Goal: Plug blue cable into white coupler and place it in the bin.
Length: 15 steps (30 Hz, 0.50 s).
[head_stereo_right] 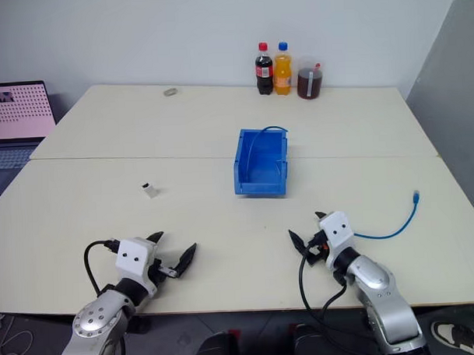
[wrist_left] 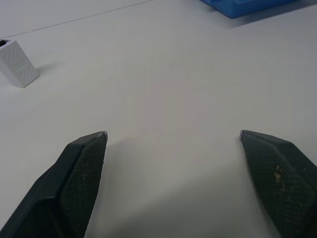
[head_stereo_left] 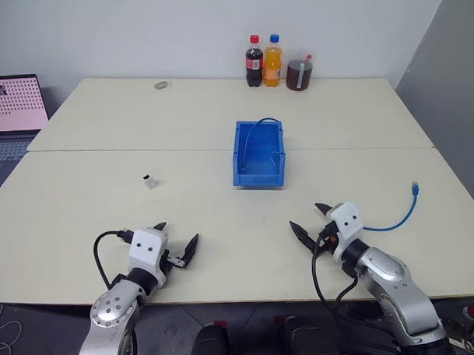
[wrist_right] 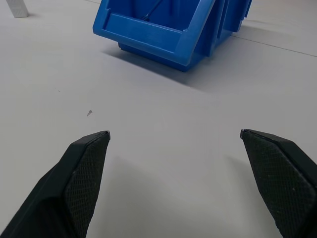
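Note:
The bin (head_stereo_left: 259,155) stands in the middle of the table, with a thin wire arching over its back wall. Left of it the small white coupler (head_stereo_left: 150,181) stands alone on the tabletop; it also appears as a ribbed white block, the coupler (wrist_left: 18,64), in the left wrist view. At the right the blue cable (head_stereo_left: 400,218) lies in a curve, its plug end pointing away from me. My left gripper (head_stereo_left: 178,234) hovers open near the front edge, well short of the coupler. Just left of the cable, my right gripper (head_stereo_left: 307,216) is open and empty, facing the bin (wrist_right: 163,37).
Two drink bottles (head_stereo_left: 262,61) and a jar of dark liquid (head_stereo_left: 299,72) stand at the table's back edge, with a small ring-shaped object (head_stereo_left: 161,85) to their left. A laptop (head_stereo_left: 13,115) sits off the table's left side. A seam crosses the tabletop under the bin.

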Tool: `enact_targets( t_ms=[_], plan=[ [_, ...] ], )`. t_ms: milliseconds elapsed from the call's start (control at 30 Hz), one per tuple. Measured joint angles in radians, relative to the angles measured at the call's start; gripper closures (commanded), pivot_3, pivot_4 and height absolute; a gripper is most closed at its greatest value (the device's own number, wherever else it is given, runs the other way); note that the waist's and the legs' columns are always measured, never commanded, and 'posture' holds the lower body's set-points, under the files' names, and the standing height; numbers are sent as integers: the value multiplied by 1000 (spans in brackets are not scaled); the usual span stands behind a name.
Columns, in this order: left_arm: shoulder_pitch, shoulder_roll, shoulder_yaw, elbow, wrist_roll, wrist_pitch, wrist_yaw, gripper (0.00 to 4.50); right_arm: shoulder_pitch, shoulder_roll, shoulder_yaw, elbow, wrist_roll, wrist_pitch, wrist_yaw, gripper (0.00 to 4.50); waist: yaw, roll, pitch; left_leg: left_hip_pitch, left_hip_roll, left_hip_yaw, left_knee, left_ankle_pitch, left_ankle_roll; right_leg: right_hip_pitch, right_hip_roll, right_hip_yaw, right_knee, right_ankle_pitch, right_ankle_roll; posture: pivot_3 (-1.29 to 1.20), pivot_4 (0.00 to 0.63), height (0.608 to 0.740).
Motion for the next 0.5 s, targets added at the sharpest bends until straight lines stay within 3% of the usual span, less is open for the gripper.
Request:
enact_targets(
  t_ms=[500],
  plan=[
    [10,12,-1,-9,-1,-4,-11,0,-6,2,0,10,-8,0,20,11,0,0,0,0,0,0,0,0,0,0,0,0,0,0,0,0,150,740]
  ],
)
